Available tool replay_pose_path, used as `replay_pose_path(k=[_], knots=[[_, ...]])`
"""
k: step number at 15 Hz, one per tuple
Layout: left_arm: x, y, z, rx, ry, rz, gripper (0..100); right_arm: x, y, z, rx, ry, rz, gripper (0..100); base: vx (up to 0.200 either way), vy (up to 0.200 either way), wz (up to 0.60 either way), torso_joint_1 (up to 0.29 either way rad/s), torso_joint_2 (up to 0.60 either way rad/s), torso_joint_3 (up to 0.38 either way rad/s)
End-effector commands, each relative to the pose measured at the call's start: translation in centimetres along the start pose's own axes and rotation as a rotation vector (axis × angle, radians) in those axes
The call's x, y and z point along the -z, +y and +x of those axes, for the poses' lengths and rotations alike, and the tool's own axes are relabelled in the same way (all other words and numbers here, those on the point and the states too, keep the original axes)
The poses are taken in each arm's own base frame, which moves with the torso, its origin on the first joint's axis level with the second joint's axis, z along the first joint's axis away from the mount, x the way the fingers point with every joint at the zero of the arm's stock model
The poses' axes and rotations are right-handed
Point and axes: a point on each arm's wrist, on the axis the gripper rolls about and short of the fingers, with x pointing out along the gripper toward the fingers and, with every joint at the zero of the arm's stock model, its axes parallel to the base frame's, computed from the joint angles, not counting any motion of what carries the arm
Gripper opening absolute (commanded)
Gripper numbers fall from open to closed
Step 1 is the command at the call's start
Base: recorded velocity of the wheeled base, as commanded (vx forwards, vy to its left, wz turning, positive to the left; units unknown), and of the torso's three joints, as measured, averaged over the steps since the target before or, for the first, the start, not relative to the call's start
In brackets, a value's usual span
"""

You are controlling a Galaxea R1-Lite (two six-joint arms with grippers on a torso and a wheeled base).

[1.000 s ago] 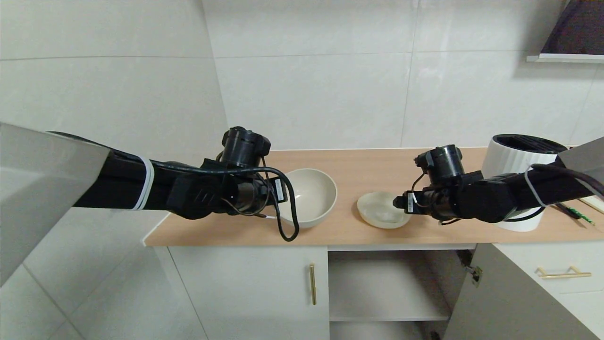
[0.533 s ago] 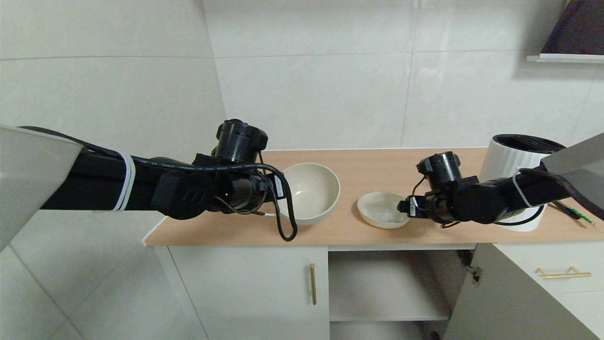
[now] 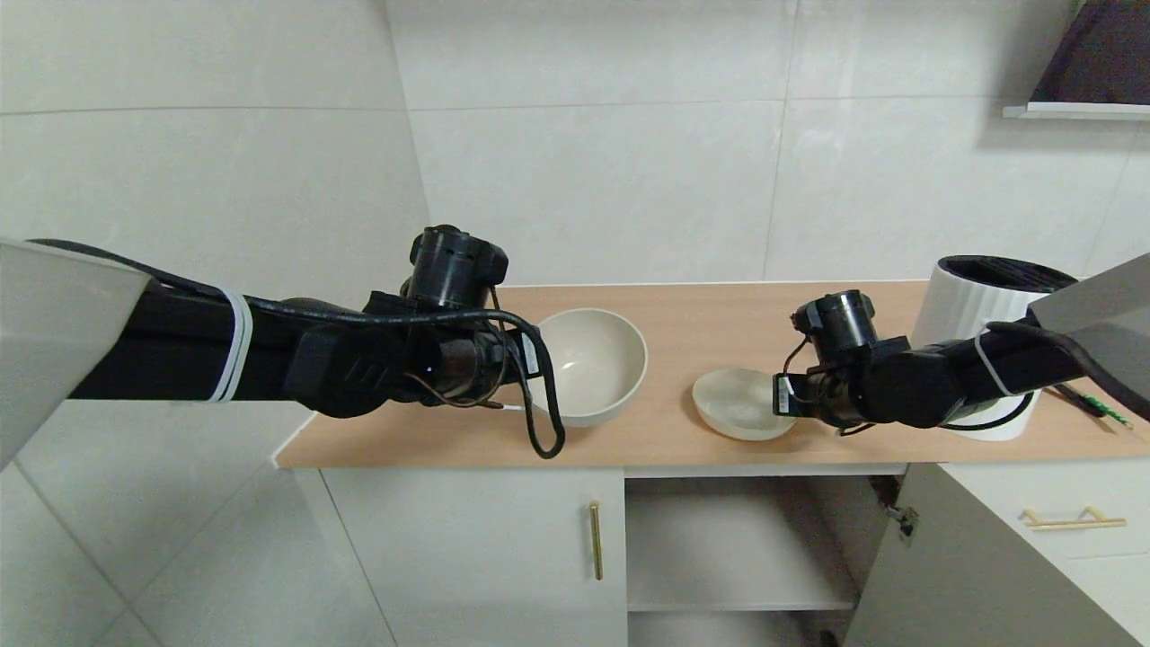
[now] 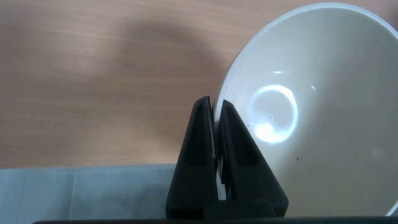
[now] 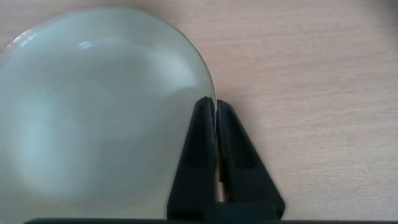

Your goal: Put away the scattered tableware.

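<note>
Head view, left of centre: left gripper [image 3: 536,364] sits at the near-left rim of the large bowl [image 3: 595,364]. Left wrist view confirms it: jaws clenched on the rim, one finger inside the wall and one outside [image 4: 213,104]. An edge pinch is likely the only workable hold, since the bowl is far wider than the jaws. The bowl is held tilted toward the camera, near the counter's front edge.

Centre right: the shallow dish [image 3: 738,406] lies on the counter, apart from the bowl. It looks tipped, with the face turned somewhat toward the camera. Cannot tell whether its base has left the wood.

Right of the dish: right gripper [image 3: 780,395], jaws clamped on the dish's right rim, again one finger over and one under the edge [image 5: 214,107]. A thin rim hold suits a flat piece.

Far right: white ribbed container [image 3: 975,301] stands behind the right arm, not gripped.

Lower centre: the open cupboard shelf [image 3: 728,575] is directly beneath the dish. Judgement: it is the probable destination, so both arms hold from the outer sides to carry forward and down.
</note>
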Motion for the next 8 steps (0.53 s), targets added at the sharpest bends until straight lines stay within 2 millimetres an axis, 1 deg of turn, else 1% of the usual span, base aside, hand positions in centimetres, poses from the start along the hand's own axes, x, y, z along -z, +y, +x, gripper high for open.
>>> replay_pose_path(k=[1, 2, 4, 5, 6, 8], knots=[[0.0, 0.0, -0.3, 0.001, -0.002, -0.001, 0, -0.4, -0.1, -0.6, -0.005, -0.013, 0.005, 0, 0.0, 0.0, 0.0, 0.0, 0.0, 0.0], [0.0, 0.1, -0.6, 0.007, -0.001, 0.002, 0, -0.7, -0.1, -1.1, -0.01, -0.023, 0.011, 0, 0.0, 0.0, 0.0, 0.0, 0.0, 0.0], [0.0, 0.6, -1.0, 0.005, 0.0, 0.011, 0, -1.3, -0.6, -3.5, -0.078, -0.032, 0.027, 0, 0.0, 0.0, 0.0, 0.0, 0.0, 0.0], [0.1, 0.7, -1.2, 0.01, -0.003, 0.011, 0, -1.1, -0.7, -4.3, -0.111, -0.021, 0.023, 0, 0.0, 0.0, 0.0, 0.0, 0.0, 0.0], [0.5, 1.1, -2.2, 0.021, -0.005, 0.014, 0, -1.1, -1.2, -6.8, -0.199, -0.016, 0.017, 0, 0.0, 0.0, 0.0, 0.0, 0.0, 0.0], [1.2, 2.3, -4.5, 0.032, -0.02, 0.007, 0, -1.9, -2.2, -10.7, -0.238, -0.072, 0.015, 0, 0.0, 0.0, 0.0, 0.0, 0.0, 0.0]])
